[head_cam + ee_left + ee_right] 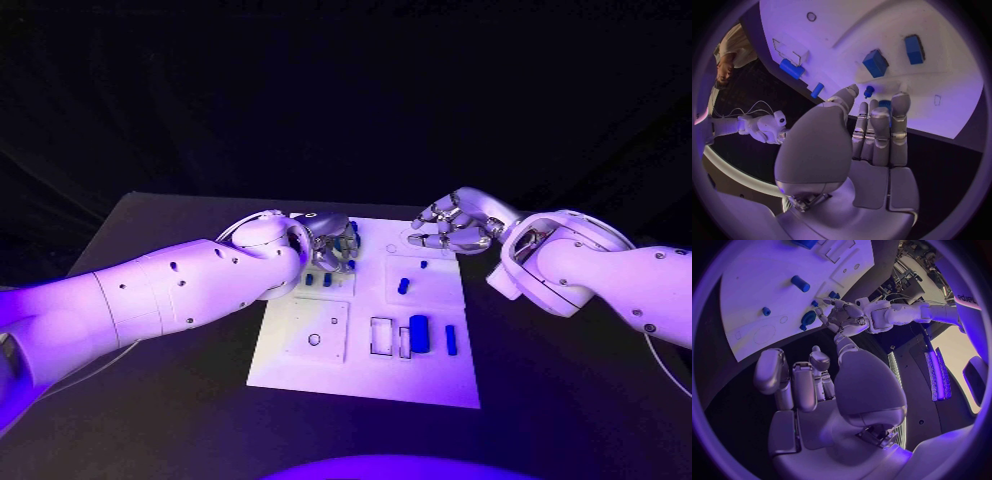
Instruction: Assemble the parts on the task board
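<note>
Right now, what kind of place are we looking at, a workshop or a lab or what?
Probably a robotics lab or test bench. A white task board with small blue parts lies on a black table, two robot hands work over it, and equipment racks stand behind.

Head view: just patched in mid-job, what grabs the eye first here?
The white board in the middle of the black table, dotted with small blue parts; the biggest blue part stands near its right side. The left robot hand is at the board's far left edge with its fingers at a blue part there. The right robot hand hovers over the far right corner, fingers curled, holding nothing.
</note>
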